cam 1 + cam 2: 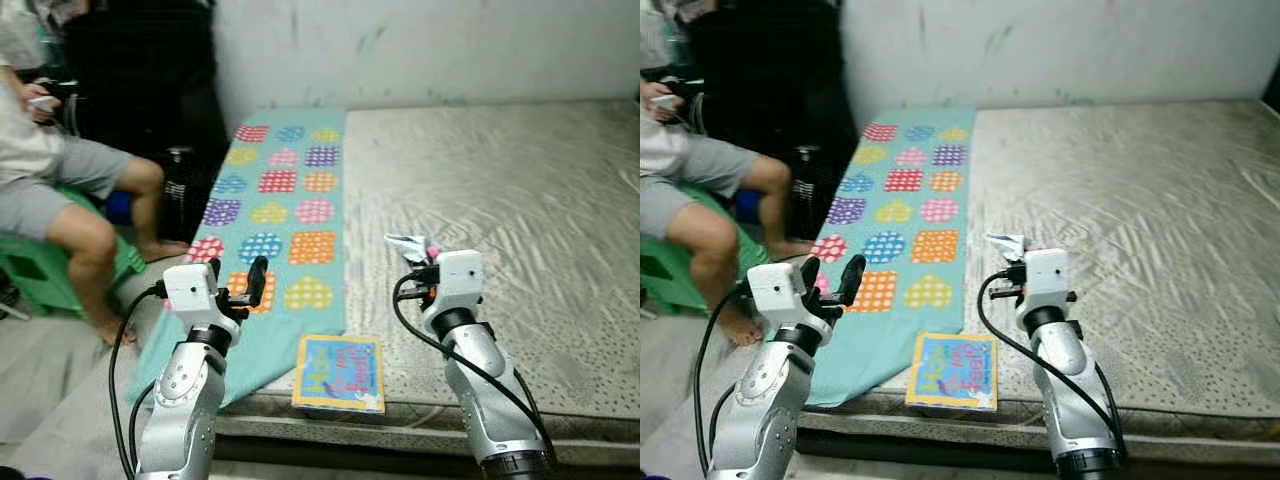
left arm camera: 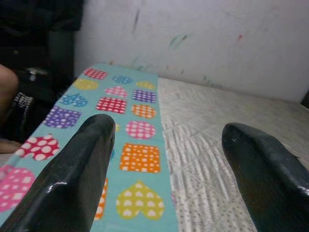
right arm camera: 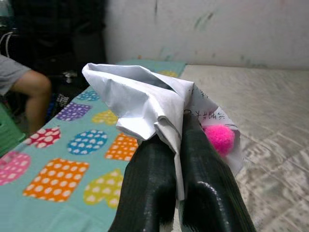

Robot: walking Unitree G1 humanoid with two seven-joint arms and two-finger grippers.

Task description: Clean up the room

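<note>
Right end effector [image 3: 176, 145] pinching crumpled paper [image 3: 140, 104], maybe pompom; left end effector [image 2: 164, 159] spread.

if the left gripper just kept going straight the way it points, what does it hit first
Probably the white wall: the open left gripper aims along the heart-patterned teal blanket on the mattress toward it. The gripper would pass above the blanket.

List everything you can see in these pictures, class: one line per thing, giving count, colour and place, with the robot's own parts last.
Mattress: one, grey-beige, against the white wall.
Patterned cloth: one, teal with coloured hearts and squares, along the mattress's left side.
Book: one, blue and yellow, flat at the mattress's front edge.
Crumpled paper: one, white, beside something pink, held in the right gripper.
Stool: one, green, far left.
Person: one, seated on the stool.
Left gripper: black fingers, open, above the cloth.
Right gripper: black fingers, shut on the paper.
</note>
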